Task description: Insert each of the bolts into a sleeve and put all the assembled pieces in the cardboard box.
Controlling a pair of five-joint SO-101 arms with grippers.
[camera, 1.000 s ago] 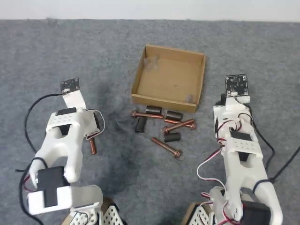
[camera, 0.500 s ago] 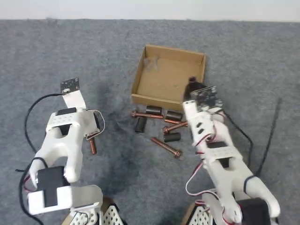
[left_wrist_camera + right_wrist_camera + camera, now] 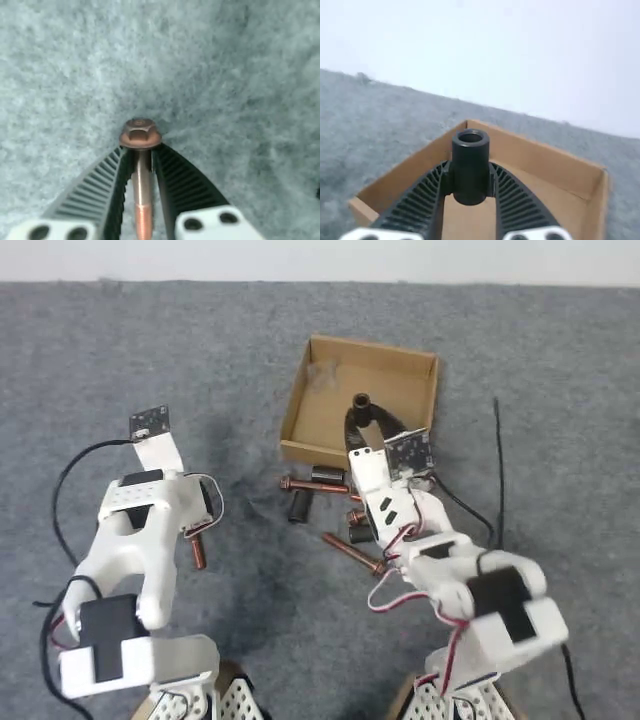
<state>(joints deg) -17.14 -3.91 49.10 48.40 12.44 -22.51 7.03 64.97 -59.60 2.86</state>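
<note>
**A:** Where is the right pincer working?

**B:** It is hovering over the front wall of the cardboard box, clamping a black sleeve. The open bore is pointing up, probably so that a bolt can enter it.

**A:** And the left pincer?

**B:** It is sitting well apart from the box, off its front corner on the left arm's side and low over the tabletop. It is gripping a copper bolt lengthwise, with the head poking past the tips. I think the ribbed pads are stopping it from rolling.

**A:** What about the rest?

**B:** Loose bolts and loose sleeves are lying just in front of the box, none assembled yet.
</note>
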